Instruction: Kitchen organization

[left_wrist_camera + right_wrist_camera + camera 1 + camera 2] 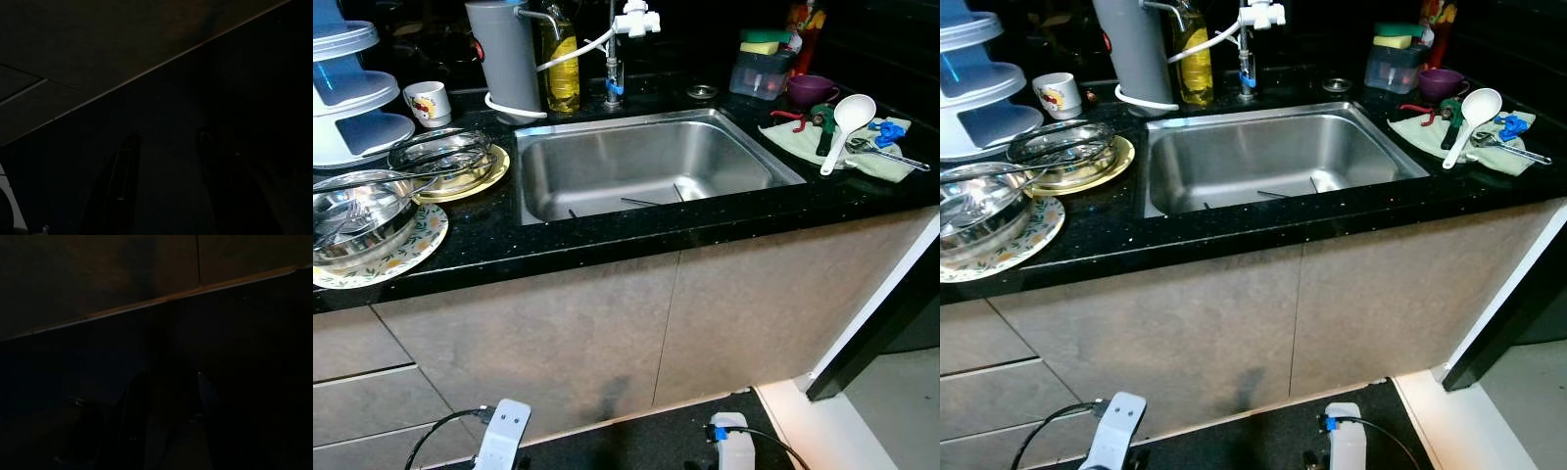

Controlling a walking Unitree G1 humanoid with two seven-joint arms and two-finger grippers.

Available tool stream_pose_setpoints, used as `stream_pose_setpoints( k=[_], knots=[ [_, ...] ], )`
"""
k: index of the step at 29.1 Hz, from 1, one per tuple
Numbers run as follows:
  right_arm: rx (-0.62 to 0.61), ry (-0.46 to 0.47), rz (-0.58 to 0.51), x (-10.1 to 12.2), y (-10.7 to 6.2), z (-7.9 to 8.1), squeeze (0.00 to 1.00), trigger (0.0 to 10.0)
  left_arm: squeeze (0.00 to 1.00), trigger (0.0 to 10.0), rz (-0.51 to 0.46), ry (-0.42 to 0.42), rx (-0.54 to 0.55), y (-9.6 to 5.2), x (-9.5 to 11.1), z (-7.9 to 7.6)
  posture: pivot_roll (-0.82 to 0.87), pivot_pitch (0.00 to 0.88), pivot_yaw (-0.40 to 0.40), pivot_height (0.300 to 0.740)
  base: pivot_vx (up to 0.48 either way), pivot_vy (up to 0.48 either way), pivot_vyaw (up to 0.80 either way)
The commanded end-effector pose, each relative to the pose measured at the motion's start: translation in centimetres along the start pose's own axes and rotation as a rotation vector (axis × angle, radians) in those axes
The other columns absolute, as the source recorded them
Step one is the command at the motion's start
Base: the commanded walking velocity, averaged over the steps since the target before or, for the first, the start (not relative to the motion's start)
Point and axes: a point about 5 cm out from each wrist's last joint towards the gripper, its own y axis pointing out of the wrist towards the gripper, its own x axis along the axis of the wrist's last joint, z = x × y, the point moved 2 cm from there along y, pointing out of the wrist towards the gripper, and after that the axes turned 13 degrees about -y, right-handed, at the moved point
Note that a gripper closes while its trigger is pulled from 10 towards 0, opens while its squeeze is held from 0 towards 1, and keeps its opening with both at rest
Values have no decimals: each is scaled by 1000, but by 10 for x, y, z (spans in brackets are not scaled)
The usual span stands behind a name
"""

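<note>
The stainless steel sink [646, 162] sits sunk in the black counter [607, 240], well above and ahead of both tools. Behind it stand the faucet [615, 59], a bottle of yellow oil [560, 59] and a grey cylindrical appliance [504, 59] with a white cord.

Up and to the left of the left tool [164, 186], a steel bowl [357, 215] rests on a patterned plate [411, 250]; just behind it a steel bowl [440, 157] sits on a yellow-rimmed plate [484, 181]. Farther back are a small printed mug [429, 103] and a white and blue tiered rack [352, 88].

Up and to the right of the right tool [166, 416], a pale green cloth [842, 147] carries a white ladle [847, 122], a metal spoon [891, 157], a blue clip [889, 129] and red-handled scissors [793, 117]. Behind it are a purple cup [811, 90] and a clear container [759, 73] topped with sponges [764, 41].

Both arms hang low before the beige cabinet fronts [607, 333], over a dark floor. In the dim wrist views each tool's two black fingers stand apart, holding nothing. A lighter floor [891, 411] shows to the right.
</note>
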Motion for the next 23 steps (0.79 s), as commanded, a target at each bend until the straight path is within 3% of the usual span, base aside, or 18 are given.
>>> stream_pose_setpoints(
  k=[1, 23],
  knots=[
    [9, 9, 17, -6, -1, 5, 0, 10000, 0, 10000, 25, 13, 9, -1, -7, 4, -38, 162, -10, 740, 0, 330, 0],
    [9, 12, 12, -3, 1, 4, 0, 10000, 0, 10000, 24, 11, 23, 1, -3, 12, -31, 163, -11, 740, 0, 338, 0]
  ],
)
